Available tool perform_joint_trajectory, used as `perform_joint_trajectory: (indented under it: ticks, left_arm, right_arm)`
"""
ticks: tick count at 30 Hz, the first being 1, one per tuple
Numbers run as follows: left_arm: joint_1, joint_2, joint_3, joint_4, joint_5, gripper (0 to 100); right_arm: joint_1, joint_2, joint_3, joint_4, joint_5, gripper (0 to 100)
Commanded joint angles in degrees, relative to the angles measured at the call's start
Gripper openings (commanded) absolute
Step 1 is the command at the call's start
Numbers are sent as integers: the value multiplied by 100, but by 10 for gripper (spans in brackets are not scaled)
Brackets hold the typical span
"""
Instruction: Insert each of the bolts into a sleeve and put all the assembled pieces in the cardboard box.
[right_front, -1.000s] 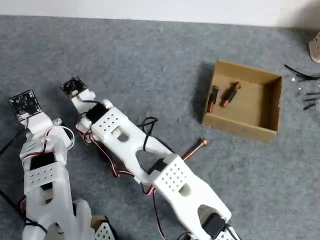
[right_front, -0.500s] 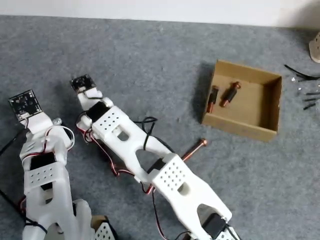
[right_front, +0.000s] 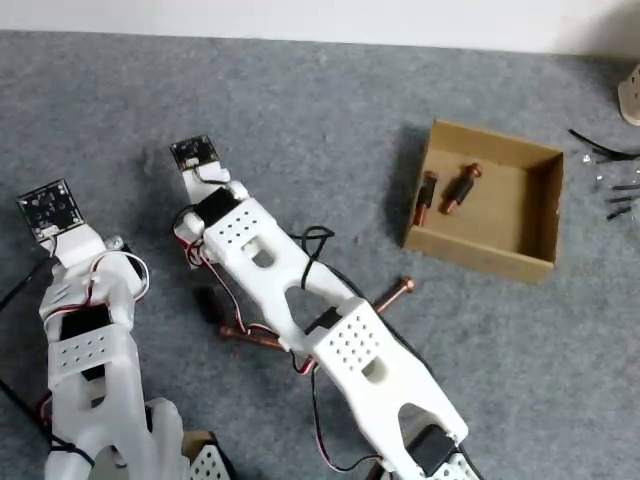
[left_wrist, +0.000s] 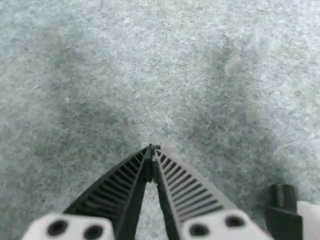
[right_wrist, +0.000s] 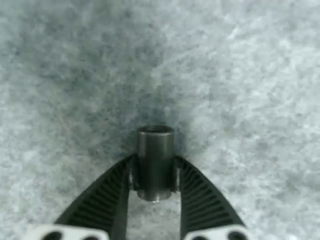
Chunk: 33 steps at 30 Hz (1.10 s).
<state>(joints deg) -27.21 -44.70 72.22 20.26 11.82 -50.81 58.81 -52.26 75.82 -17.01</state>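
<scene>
well, furthest left the left claw (left_wrist: 151, 150) is pressed shut on nothing, its ribbed black fingers (left_wrist: 120, 190) meeting at the tips above the grey felt table cover (left_wrist: 160, 60). to its right, the right claw (right_wrist: 153, 167) clamps a dark cylindrical metal sleeve (right_wrist: 155, 145) between its pads. the sleeve's long axis runs straight out along the fingers, and its open bore faces away from the claw, past the fingertips. from above, the white right arm (right_front: 262, 262) slants across toward the white left arm (right_front: 85, 330), so the two wrists sit near each other. the bolts lie behind the right claw, back along its own arm. a long copper-coloured bolt (right_front: 250, 338) lies flat, partly beneath that arm, with its long axis crosswise to it. a second copper-coloured bolt (right_front: 392, 296) peeks out on the arm's other side, head toward the box. the first looks like the one to fetch, and the empty left claw seems freer to take it, reaching back and to its right; the shank must then line up with the sleeve's bore. well off to the right of both claws, the brown open cardboard box (right_front: 470, 255) holds two assembled pieces (right_front: 427, 197) side by side.
</scene>
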Motion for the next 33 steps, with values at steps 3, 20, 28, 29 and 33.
perform_joint_trajectory:
  ticks: [3, 20, 28, 29, 33]
  left_arm:
    - [48, 13, -31, -123, 0, 7]
    - [215, 13, -40, -123, -18, 7]
    - [295, 13, -40, -123, -18, 7]
    - [295, 13, -48, -123, -18, 7]
    - [295, 13, -13, -255, -18, 7]
  right_arm:
    - [330, -312, -295, 400, 193, 3]
    - [1596, -523, -2343, 2519, 255, 3]
    - [1631, -567, -2334, 2536, 246, 3]
    - [1648, -576, -2343, 2536, 246, 3]
    - [1877, -1051, -2325, 2536, 229, 3]
